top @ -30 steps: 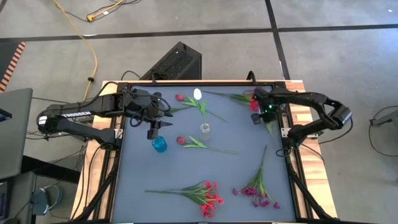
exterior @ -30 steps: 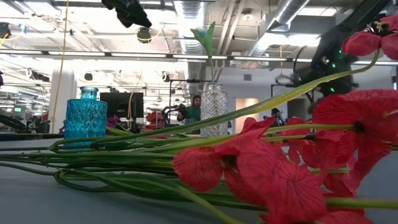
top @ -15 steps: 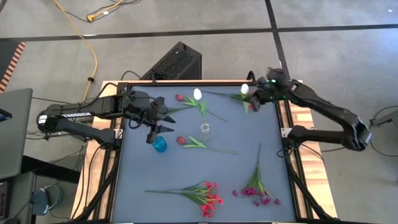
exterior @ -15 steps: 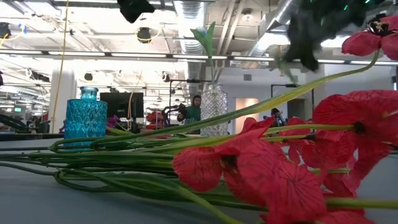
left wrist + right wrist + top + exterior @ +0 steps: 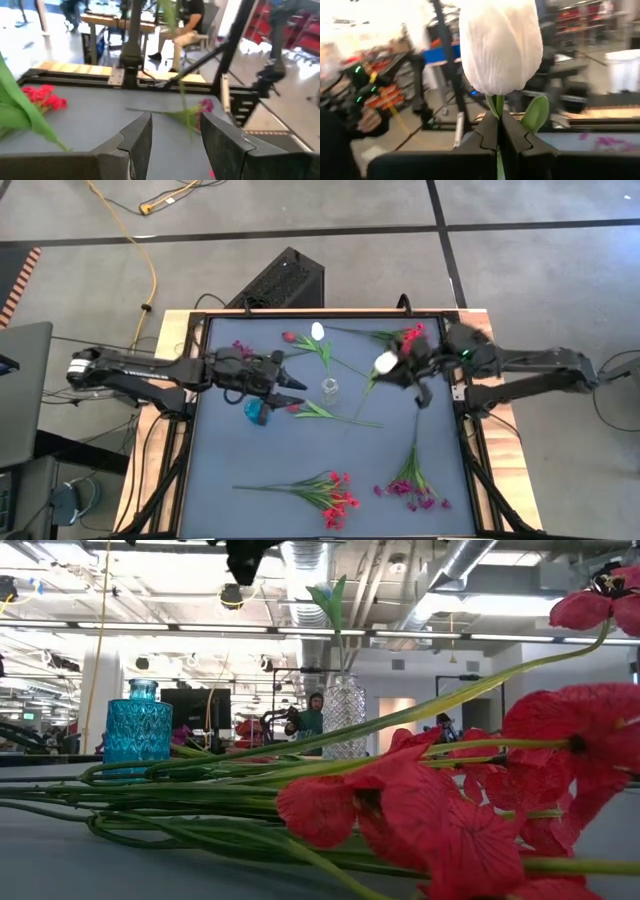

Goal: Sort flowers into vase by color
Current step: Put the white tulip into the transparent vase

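Observation:
My right gripper (image 5: 402, 370) (image 5: 498, 125) hovers above the table right of the clear glass vase (image 5: 329, 391) (image 5: 345, 718), shut on a white tulip bud's (image 5: 385, 363) (image 5: 500, 45) stem. My left gripper (image 5: 290, 385) (image 5: 175, 137) is open, held above the table between the blue vase (image 5: 257, 411) (image 5: 137, 735) and the clear one, touching nothing. A green stem (image 5: 330, 600) stands in the clear vase. Lying flat on the mat are red tulips (image 5: 291, 406), a red cluster (image 5: 335, 495), a magenta cluster (image 5: 415, 492) and a red sprig (image 5: 405, 337). My right gripper pinches the white tulip's green stem (image 5: 495, 106) just below the bud, between its two fingers. The bud stands out past the fingertips. The flower is lifted clear of the table, and the rest of its stem (image 5: 366, 390) trails from the gripper toward the clear vase.
Another red tulip (image 5: 288, 337) lies near the far edge, and a white bud (image 5: 317, 331) tops the stem in the clear vase. A small magenta piece (image 5: 240, 347) sits far left. The mat's raised frame (image 5: 462, 430) borders it. Red blossoms (image 5: 430, 820) fill the low view's foreground. People sit beyond the table (image 5: 187, 30).
My right gripper has risen from the sprigs at the far right corner with the white tulip in its hold and has swung toward the table's middle, nearer the clear vase. My left gripper has moved right, from beside the blue vase toward the clear vase.

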`<action>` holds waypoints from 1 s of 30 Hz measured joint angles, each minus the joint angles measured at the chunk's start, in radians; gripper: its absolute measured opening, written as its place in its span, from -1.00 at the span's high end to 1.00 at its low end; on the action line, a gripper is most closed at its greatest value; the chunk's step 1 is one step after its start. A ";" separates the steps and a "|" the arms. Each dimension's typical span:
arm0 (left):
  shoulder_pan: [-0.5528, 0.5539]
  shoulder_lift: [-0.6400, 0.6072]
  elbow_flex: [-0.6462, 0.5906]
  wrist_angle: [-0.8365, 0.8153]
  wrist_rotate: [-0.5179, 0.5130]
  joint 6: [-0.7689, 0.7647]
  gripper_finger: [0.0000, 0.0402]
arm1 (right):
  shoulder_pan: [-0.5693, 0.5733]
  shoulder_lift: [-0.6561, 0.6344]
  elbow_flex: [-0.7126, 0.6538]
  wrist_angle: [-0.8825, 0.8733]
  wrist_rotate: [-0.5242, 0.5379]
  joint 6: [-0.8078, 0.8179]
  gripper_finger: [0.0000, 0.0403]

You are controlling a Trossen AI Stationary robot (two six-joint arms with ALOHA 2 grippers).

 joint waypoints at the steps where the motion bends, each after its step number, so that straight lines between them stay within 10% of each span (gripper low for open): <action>1: -0.003 0.013 0.002 -0.001 -0.010 -0.001 0.23 | 0.026 0.032 0.000 0.039 0.004 -0.016 0.87; 12: -0.008 0.184 0.008 0.209 0.100 -0.043 0.23 | 0.111 0.286 0.183 0.053 0.077 -0.215 0.86; 30: -0.009 0.203 0.008 0.302 0.167 -0.040 0.23 | 0.056 0.334 0.245 0.077 0.097 -0.235 0.86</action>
